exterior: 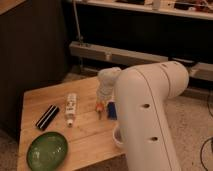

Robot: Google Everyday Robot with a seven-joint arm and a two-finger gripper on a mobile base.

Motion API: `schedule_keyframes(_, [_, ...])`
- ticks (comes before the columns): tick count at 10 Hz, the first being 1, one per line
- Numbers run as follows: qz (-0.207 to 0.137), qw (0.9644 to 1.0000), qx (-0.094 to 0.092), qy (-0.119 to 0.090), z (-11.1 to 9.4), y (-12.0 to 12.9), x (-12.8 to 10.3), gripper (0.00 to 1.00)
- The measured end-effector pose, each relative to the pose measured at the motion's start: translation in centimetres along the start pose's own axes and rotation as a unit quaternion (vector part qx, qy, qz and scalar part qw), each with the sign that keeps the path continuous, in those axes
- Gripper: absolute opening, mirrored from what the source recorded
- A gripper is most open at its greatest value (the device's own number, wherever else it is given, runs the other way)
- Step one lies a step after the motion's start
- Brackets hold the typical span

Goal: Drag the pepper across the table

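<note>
The gripper [103, 96] hangs low over the table [85, 135] near its right edge, about midway along it, gripping the pepper [100, 108]. The small orange pepper is held in the gripper, with a blue block [112, 110] just to its right. A white tube [71, 108] lies mid-table, a black object [47, 117] nearer the left edge, and a green plate [47, 149] at the front left corner. A white rim, perhaps a bowl [117, 136], peeks out by the arm.

The robot's pale two-finger gripper [103, 95] hangs low over the light wooden plank table [87, 135], holding the small orange-red tapered pepper [99, 108]. A blue sponge-like block [111, 110] lies just beside the pepper, a white tube [71, 109] nearby.
</note>
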State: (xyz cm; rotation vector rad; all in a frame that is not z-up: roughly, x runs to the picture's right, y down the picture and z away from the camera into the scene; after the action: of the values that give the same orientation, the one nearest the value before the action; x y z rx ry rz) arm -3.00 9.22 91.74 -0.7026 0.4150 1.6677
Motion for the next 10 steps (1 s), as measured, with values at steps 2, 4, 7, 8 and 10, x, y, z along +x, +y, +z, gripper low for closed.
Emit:
schedule_keyframes(2, [-0.003,1.0000,0.003,-0.002,0.5,0.3,-0.6,0.18])
schedule_keyframes(4, [-0.003,1.0000,0.005,-0.006,1.0,0.2,-1.7,0.18])
schedule_keyframes(7, [0.002,1.0000,0.004,-0.001,1.5,-0.1,-2.7,0.18])
schedule_keyframes(8, [0.003,1.0000,0.003,0.002,1.6,-0.2,-3.1,0.18])
schedule_keyframes(10, [0.004,1.0000,0.002,0.003,1.8,-0.4,-3.5,0.18])
